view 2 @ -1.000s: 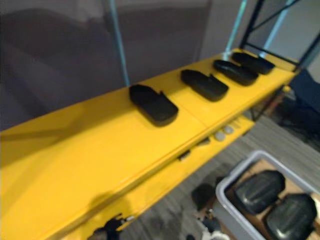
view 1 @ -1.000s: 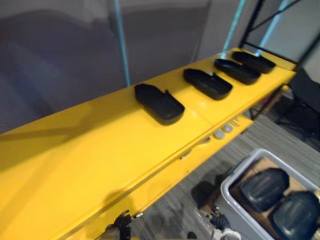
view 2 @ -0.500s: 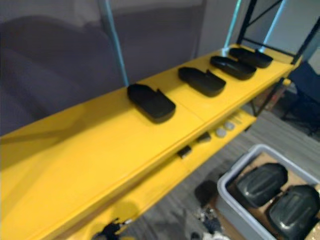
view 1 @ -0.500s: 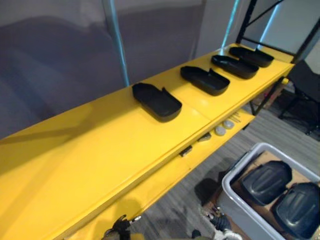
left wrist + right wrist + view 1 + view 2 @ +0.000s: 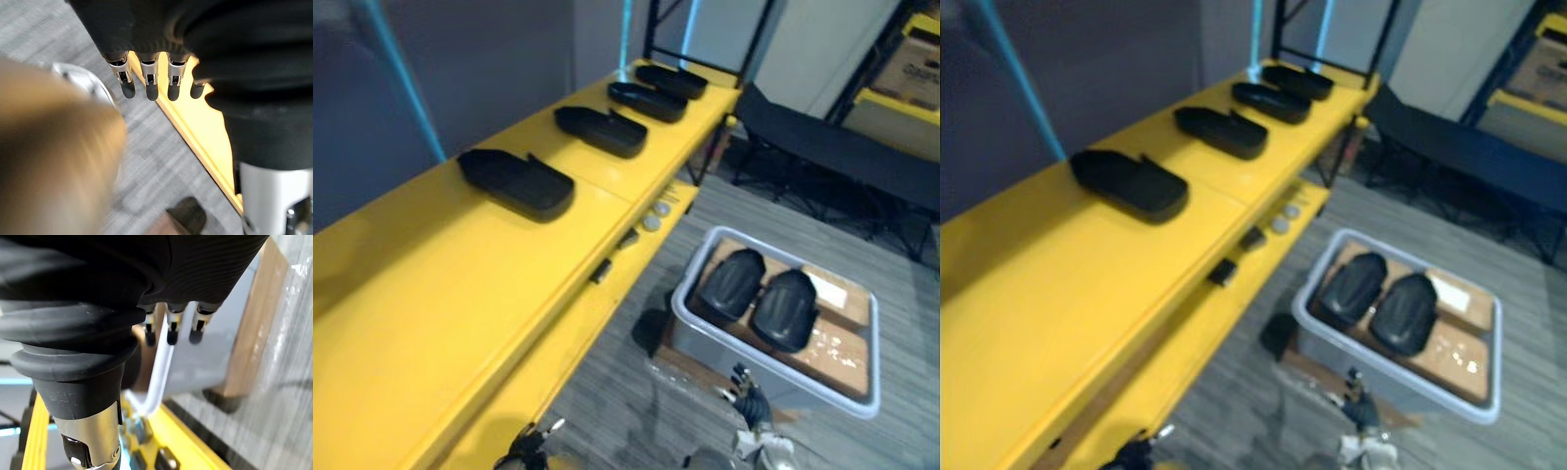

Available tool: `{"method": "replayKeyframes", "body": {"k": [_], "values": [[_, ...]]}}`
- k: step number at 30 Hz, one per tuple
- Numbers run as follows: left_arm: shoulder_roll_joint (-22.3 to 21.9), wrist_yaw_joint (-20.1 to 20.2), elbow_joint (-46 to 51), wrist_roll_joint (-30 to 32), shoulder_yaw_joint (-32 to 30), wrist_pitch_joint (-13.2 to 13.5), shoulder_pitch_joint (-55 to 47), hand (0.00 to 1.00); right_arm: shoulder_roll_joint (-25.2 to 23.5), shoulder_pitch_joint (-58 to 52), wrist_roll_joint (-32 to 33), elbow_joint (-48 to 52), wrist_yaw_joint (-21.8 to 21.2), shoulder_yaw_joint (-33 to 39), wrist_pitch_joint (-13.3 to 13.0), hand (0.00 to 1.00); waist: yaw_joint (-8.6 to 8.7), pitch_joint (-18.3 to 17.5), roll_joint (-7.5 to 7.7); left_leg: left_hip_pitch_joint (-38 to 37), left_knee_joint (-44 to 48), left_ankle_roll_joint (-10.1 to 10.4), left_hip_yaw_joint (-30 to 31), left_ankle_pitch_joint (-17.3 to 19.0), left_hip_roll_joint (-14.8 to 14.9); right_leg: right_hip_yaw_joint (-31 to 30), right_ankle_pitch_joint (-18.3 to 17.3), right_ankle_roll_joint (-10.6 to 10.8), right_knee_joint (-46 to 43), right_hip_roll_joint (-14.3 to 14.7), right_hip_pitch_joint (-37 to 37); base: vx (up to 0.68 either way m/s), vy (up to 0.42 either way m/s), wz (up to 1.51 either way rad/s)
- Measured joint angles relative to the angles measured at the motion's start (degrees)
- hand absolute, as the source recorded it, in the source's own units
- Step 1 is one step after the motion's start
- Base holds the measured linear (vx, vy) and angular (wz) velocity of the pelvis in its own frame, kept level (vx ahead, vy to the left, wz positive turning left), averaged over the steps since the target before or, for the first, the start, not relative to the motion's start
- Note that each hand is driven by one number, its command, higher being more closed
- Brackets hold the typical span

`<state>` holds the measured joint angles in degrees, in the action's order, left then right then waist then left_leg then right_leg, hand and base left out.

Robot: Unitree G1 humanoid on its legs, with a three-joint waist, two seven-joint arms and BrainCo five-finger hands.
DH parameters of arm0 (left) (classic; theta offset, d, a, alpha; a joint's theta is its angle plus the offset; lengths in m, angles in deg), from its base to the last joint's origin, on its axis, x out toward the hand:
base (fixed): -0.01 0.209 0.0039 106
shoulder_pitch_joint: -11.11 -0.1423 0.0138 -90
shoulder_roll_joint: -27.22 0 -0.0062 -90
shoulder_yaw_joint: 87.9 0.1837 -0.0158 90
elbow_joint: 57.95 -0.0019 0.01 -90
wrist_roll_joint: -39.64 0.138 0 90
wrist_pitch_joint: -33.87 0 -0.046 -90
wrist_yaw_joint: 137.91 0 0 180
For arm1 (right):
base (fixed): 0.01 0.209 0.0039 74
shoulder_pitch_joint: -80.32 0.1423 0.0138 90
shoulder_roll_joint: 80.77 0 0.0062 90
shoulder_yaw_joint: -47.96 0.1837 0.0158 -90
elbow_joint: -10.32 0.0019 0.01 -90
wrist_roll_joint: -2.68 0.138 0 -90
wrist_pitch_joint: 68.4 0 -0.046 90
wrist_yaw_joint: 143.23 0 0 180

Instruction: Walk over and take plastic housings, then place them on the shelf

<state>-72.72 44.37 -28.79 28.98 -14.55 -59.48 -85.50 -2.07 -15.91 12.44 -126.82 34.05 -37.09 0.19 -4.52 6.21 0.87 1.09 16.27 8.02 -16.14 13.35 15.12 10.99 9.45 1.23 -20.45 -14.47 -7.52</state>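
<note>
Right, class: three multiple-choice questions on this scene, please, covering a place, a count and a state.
1. Where are the two unshelved housings? A) in the grey bin B) on a cart C) in a hand
2. How many shelved housings lie on the yellow shelf? A) two B) four C) six
3. The left hand is: A) gripping a housing B) pressing the shelf C) open, empty
Answers: 1 A, both lie in the bin; 2 B, four in a row; 3 C, fingers straight, holding nothing.
</note>
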Motion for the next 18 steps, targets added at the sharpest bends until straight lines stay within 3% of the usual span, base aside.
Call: {"method": "replayKeyframes", "body": {"k": [1, 2, 3, 5, 6, 7, 8, 10, 12, 13, 14, 18], "values": [[0.3, 0.4, -0.9, -0.5, -0.6, -0.6, -1.5, 0.0, 1.3, 1.3, -0.3, -1.6, 0.7, -0.2, 0.8, 0.0, -0.12, -0.3, -0.69, -0.1, -2.8, -0.7, 3.1, -1.5, -0.3, -0.3, 0.0, 0.0, 2.1, 1.1, -0.7, -0.06, -0.174, -0.78], [0.3, 0.4, -1.0, -0.4, -0.7, -0.5, -2.3, 0.0, 1.7, 1.7, -0.5, -1.8, 1.0, -0.2, 1.4, 0.0, -0.06, -0.5, -1.7, -0.1, -3.8, 0.5, 3.0, -2.5, 0.5, -0.2, -0.5, 0.2, 2.5, 1.8, -1.2, -0.08, -0.201, -0.26], [0.9, 0.4, -1.0, -0.4, -0.7, -0.3, -2.7, 0.0, 1.6, 2.4, -0.8, -1.9, 1.5, -0.7, 2.0, 0.0, 0.34, 1.1, -0.7, 0.8, -3.6, 1.3, 3.0, -3.9, 1.1, 0.3, -4.5, 2.3, 1.4, 1.6, -1.5, -0.09, -0.216, 0.07], [2.8, 0.3, -0.7, -0.3, -1.3, 0.7, -3.1, 0.0, 1.3, 2.5, -1.2, -2.3, 1.7, -2.1, 3.0, 0.0, 0.16, 2.5, 1.1, 2.4, -2.8, 2.9, 3.3, -4.8, 1.9, 2.5, -7.9, 5.7, 2.9, 2.2, -1.2, -0.12, -0.299, 0.05], [3.6, 0.2, -0.5, -0.5, -2.8, 1.4, -3.2, 0.0, 1.3, 2.8, -1.5, -2.2, 2.7, -2.8, 3.5, 0.0, -0.21, 3.0, 2.28, 4.3, -2.3, 4.3, 3.5, -5.5, 3.4, 3.6, -10.3, 6.7, 6.1, 4.0, -1.1, -0.16, -0.407, -0.11], [3.3, -0.1, -0.7, -0.7, -3.5, 2.0, -2.4, 0.0, 1.9, 4.4, -1.4, -2.0, 4.5, -2.6, 3.2, 0.0, -0.04, 5.0, 2.2, 5.3, -2.1, 5.5, 4.9, -6.3, 4.7, 4.9, -12.4, 6.4, 8.5, 5.9, -0.2, -0.19, -0.355, -0.11], [2.6, -0.1, -0.5, -0.8, -3.4, 2.1, -2.0, 0.0, 2.5, 5.1, -1.4, -2.0, 5.7, -2.2, 2.8, 0.0, 0.09, 6.5, 1.45, 5.3, -2.4, 5.3, 5.1, -7.1, 5.6, 5.2, -11.9, 5.9, 8.4, 6.9, -0.3, -0.22, -0.255, -0.02], [-0.1, -0.3, -0.4, -2.4, -3.6, 3.5, -1.8, 0.0, 4.4, 4.9, -1.6, -1.8, 9.5, -1.2, 0.4, 0.0, 0.67, 8.2, 0.33, 4.8, -5.6, 4.7, 6.5, -9.7, 5.6, 4.7, -12.9, 4.8, 7.4, 7.7, -1.9, -0.18, -0.126, -0.06], [-2.5, -0.9, -0.3, -2.5, -3.2, 6.4, -2.9, 0.0, 6.0, 4.1, -1.6, -1.1, 15.4, 1.0, -4.9, 0.0, 0.63, 8.0, -0.62, 3.9, -10.2, 4.5, 7.6, -10.6, 3.7, 2.7, -12.9, 4.8, 7.2, 7.8, -5.2, -0.12, -0.035, -0.39], [-3.0, -1.0, -0.3, -2.6, -2.8, 7.7, -3.1, 0.0, 6.0, 3.8, -2.2, -0.2, 18.3, 2.4, -7.6, 0.0, 0.87, 8.3, -0.26, 3.8, -11.2, 4.5, 7.4, -10.6, 3.0, 1.7, -12.3, 5.1, 7.4, 7.7, -6.1, -0.09, 0.002, -0.44], [-3.1, -1.0, -0.3, -2.4, -2.5, 8.5, -3.1, 0.0, 5.9, 3.5, -2.7, 0.7, 20.1, 3.0, -8.5, 0.0, 0.9, 8.1, -0.64, 3.6, -11.5, 4.5, 7.3, -10.6, 2.4, 1.4, -11.9, 5.2, 7.7, 7.7, -6.4, -0.06, 0.018, -0.3], [-2.3, -0.3, 1.4, -1.9, 2.0, 13.0, -2.6, 0.0, 4.4, 2.4, -4.1, 8.4, 28.8, 5.1, -12.7, 0.0, 1.61, 8.7, 0.52, 3.0, -11.8, 4.2, 5.8, -10.0, -0.2, -1.2, -8.4, 6.2, 11.3, 6.2, -6.2, -0.01, 0.046, -0.27]]}}
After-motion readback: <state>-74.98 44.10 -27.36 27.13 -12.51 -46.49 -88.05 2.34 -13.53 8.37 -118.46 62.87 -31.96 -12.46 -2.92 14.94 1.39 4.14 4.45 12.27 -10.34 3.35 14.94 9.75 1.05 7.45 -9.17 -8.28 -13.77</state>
